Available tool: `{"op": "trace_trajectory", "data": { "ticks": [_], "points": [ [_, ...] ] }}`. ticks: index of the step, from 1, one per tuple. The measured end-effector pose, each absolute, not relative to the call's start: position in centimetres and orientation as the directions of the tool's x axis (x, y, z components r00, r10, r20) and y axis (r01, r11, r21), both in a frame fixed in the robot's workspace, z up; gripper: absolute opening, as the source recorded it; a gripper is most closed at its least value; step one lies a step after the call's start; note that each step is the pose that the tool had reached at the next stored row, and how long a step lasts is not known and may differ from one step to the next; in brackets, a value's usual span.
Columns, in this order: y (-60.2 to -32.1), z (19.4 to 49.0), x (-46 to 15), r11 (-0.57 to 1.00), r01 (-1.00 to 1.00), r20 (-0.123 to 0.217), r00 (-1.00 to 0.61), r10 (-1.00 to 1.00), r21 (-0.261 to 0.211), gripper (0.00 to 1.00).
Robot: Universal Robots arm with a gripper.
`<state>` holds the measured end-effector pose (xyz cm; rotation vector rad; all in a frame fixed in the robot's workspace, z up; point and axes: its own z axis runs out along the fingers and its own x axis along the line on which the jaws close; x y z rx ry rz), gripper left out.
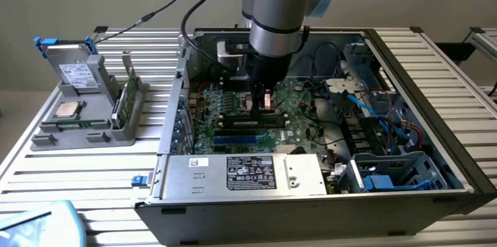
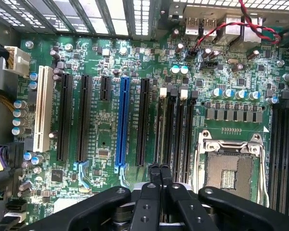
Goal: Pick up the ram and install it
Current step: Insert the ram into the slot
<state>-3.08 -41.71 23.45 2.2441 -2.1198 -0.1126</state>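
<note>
The ram [image 1: 252,122] is a long dark stick lying along a memory slot on the green motherboard [image 1: 299,104], inside the open computer case [image 1: 458,159]. My gripper [image 1: 262,110] reaches straight down into the case and stands directly over the stick, at about its middle. Whether the tips touch the stick's top edge I cannot tell. In the wrist view my gripper [image 2: 160,168] has its two black fingertips [image 2: 154,169] pressed together over the black memory slots [image 2: 176,130].
The silver power supply [image 1: 248,174] fills the case's front. Blue, red and black cables [image 1: 373,107] crowd the side on the exterior view's right. The processor socket [image 2: 229,166] lies beside the memory slots. A grey fixture [image 1: 85,124] outside holds a square chip [image 1: 68,109] and a green card [image 1: 124,98].
</note>
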Motion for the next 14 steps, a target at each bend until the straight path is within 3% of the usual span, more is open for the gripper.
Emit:
{"op": "trace_trajectory", "data": {
  "ticks": [14],
  "points": [
    [-41.68,24.16,-3.03,-0.057,-0.994,-0.016,0.056,-0.998,0.088,0.1]
  ]
}}
